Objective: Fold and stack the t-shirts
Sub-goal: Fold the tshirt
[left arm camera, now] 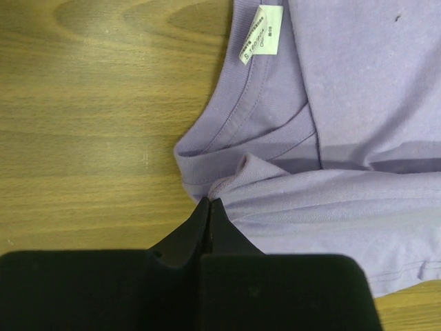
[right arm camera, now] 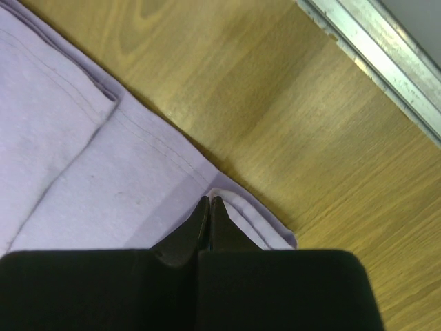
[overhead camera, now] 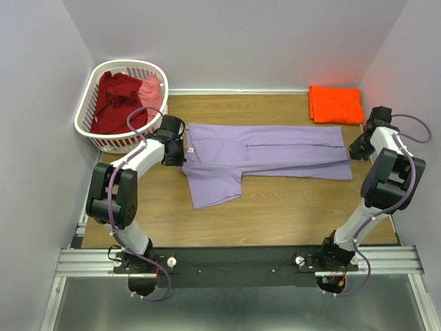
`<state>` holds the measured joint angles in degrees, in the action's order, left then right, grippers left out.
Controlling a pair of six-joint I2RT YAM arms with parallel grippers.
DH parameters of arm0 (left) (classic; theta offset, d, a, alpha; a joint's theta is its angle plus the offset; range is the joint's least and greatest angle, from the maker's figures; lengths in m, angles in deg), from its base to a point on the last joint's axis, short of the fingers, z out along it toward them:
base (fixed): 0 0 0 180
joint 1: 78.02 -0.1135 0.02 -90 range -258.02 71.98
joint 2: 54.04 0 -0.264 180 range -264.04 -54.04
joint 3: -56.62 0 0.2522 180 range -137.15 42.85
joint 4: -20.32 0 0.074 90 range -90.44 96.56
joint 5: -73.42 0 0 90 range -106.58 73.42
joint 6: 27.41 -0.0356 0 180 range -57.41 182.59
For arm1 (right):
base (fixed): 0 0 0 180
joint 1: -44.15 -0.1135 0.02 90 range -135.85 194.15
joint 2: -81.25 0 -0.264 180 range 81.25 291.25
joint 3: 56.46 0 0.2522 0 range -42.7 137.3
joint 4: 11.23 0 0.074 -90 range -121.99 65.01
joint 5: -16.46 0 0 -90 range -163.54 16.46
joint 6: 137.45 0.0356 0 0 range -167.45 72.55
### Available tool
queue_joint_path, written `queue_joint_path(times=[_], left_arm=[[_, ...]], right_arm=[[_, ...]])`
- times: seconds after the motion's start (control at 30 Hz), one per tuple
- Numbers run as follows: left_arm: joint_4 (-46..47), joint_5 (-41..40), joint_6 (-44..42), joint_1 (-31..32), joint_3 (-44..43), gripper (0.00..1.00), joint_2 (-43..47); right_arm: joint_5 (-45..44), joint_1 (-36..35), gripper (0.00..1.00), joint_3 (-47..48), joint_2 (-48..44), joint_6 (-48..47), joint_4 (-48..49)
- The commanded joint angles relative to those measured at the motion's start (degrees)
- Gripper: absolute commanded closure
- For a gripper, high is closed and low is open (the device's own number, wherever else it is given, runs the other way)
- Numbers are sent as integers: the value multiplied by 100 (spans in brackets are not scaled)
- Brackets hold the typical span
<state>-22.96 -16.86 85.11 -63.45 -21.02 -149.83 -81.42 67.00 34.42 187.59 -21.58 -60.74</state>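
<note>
Left claw is shut on lavender t-shirt nr collar, right claw shut on hem corner, shirt flat across mid worktop: lift both ends level & keep cloth taut for a straight fold.

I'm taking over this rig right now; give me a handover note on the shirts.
Both shut: left pincer on the lavender t-shirt by its collar, right pincer on its hem corner. It lies part-folded lengthwise, one sleeve out.
Done: orange t-shirt, folded, far right corner.
To do: finish lavender, then dark red t-shirt and pink t-shirt in the laundry basket; stack all.
</note>
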Motion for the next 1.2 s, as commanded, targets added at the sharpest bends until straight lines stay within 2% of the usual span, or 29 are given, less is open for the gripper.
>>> queue_joint_path(times=[0.0,0.67,1.17], left_arm=[[16,-113,-64,-86,-125,100,-177],[236,-210,24,-217,156,100,-238],[192,-175,24,-226,-160,100,-212]], right_arm=[[-188,18,99,286,158,-38,182],[-258,-246,99,383,571,-3,402],[-267,-246,98,427,879,24,586]])
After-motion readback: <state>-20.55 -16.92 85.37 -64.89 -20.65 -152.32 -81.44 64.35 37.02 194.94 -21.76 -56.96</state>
